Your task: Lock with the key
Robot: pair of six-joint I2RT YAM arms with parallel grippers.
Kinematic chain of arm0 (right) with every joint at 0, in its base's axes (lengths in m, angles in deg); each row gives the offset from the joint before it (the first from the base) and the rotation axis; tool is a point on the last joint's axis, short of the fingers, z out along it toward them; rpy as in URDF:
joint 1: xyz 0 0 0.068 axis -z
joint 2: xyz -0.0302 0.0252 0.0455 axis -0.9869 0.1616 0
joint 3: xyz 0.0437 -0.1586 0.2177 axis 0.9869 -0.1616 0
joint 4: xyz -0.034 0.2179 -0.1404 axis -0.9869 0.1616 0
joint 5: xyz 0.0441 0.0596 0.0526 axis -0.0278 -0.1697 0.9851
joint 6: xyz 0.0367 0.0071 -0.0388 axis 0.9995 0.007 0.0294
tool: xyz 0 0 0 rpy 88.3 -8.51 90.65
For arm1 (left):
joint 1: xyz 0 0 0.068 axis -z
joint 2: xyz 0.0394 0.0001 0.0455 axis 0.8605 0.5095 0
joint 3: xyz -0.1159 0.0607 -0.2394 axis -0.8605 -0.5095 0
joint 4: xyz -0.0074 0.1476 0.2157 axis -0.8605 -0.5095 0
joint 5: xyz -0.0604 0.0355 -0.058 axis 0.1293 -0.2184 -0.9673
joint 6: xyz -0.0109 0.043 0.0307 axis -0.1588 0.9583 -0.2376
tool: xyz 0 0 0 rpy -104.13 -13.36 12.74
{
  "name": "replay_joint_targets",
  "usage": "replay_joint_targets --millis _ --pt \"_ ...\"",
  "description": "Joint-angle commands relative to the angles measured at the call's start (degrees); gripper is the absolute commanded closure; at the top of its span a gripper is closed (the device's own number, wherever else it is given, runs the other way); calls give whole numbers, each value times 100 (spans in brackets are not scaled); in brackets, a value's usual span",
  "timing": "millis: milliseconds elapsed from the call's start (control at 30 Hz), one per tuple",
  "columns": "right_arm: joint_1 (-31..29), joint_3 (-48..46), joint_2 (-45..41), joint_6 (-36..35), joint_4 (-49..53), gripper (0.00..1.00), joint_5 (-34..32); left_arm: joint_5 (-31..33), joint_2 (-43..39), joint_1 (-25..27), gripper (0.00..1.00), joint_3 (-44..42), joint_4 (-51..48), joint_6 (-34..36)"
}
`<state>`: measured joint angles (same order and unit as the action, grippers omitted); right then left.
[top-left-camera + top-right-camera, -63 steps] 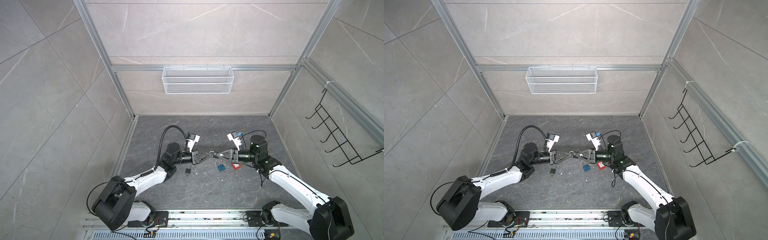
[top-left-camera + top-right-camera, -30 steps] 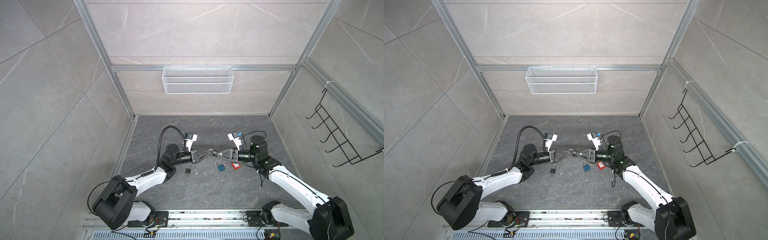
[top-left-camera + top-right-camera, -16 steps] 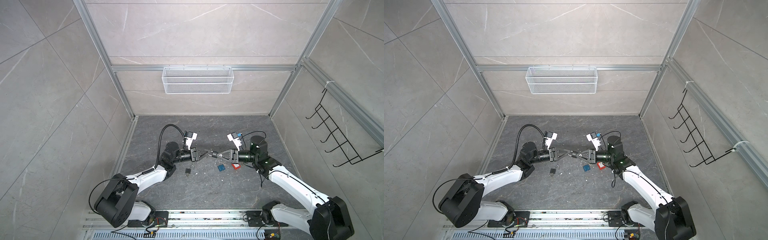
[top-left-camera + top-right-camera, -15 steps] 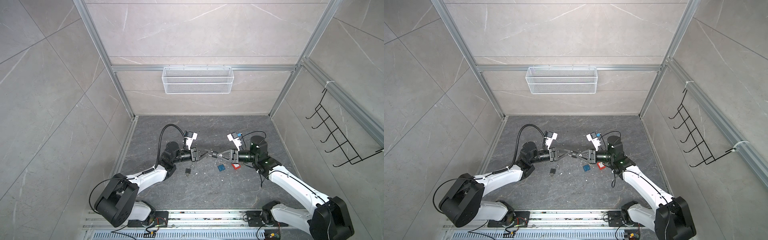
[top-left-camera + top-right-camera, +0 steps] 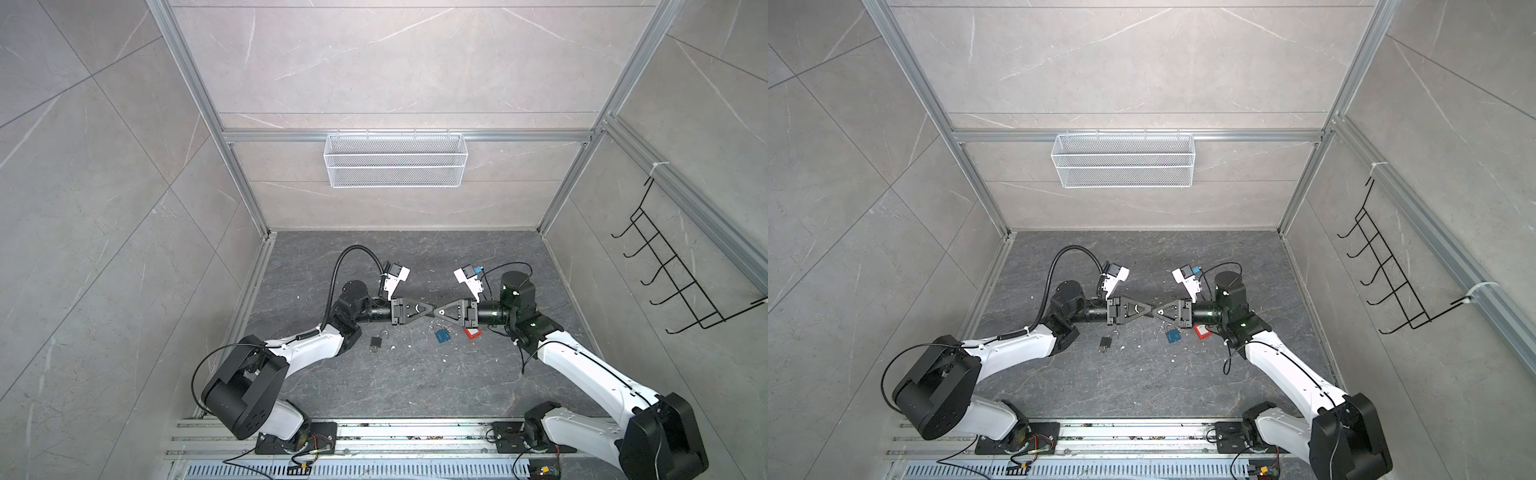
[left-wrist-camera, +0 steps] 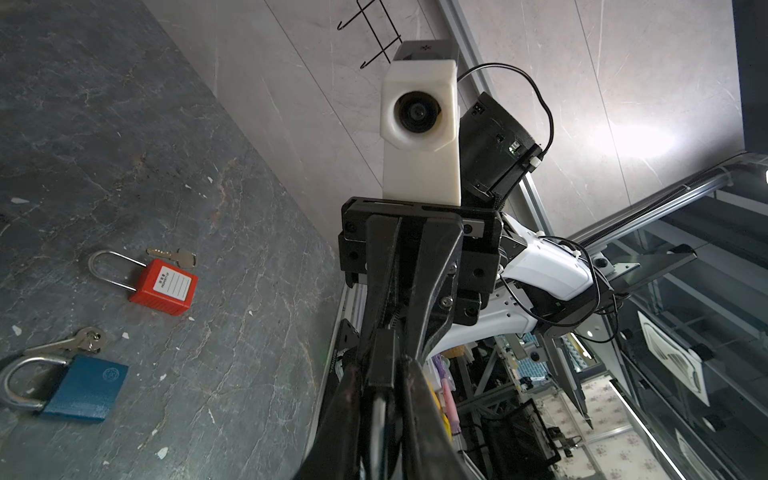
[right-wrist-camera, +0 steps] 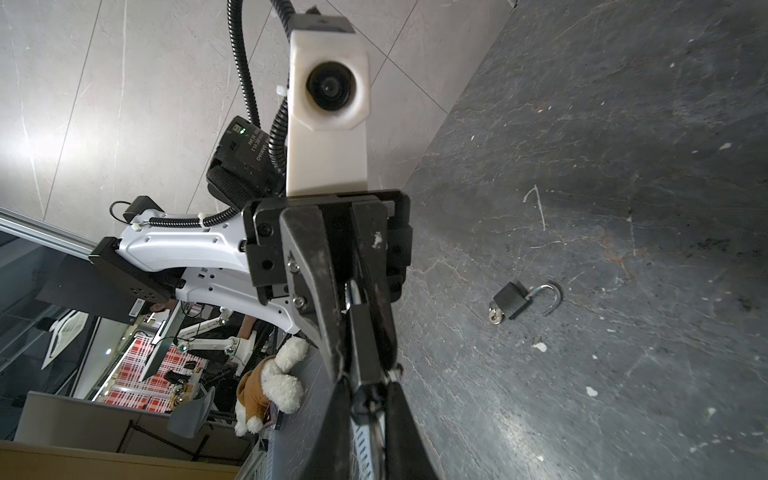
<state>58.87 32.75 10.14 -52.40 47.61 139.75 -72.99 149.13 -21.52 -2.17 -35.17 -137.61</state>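
Observation:
My two grippers meet tip to tip a little above the dark floor [image 5: 415, 386] in both top views. A small black lock [image 7: 361, 332] hangs between them; my left gripper [image 5: 432, 310] [image 6: 384, 365] is shut on its body, with the silver shackle pointing back toward that gripper's palm. My right gripper [image 5: 439, 310] [image 7: 368, 386] is shut on what looks like the key's dark head [image 7: 367, 400], right at the lock's end. The key's blade is hidden.
On the floor lie a black padlock with open shackle [image 5: 376, 343] [image 7: 513, 303], a blue padlock [image 5: 442, 336] [image 6: 83, 390] and a red padlock [image 5: 472, 332] [image 6: 162, 286], the last two with keys beside them. A wire basket [image 5: 395, 166] and hook rack [image 5: 681, 286] hang on the walls.
Half a second ago my left gripper stood open and apart from the right one. It has moved right and closed on the lock at the right gripper's tips. The right arm held still.

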Motion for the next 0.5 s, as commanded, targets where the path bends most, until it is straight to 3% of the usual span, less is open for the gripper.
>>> replay_joint_targets --millis 0,100,167,233,300,467 --pt "-12 147 12 -106 47 100 15 -179 -2 48 92 203 320 2" --pt "-15 164 10 -111 81 100 -9 -170 -5 47 100 202 317 2" --pt "-15 182 6 -111 134 100 -57 -139 -16 48 100 192 323 2" --pt "3 175 -27 -98 185 85 -135 28 -61 27 100 110 323 26" --pt "24 141 -80 -88 223 77 -199 300 -145 -19 100 -12 333 32" --pt "38 38 -193 -67 257 74 -229 518 -256 -144 100 -188 487 -48"
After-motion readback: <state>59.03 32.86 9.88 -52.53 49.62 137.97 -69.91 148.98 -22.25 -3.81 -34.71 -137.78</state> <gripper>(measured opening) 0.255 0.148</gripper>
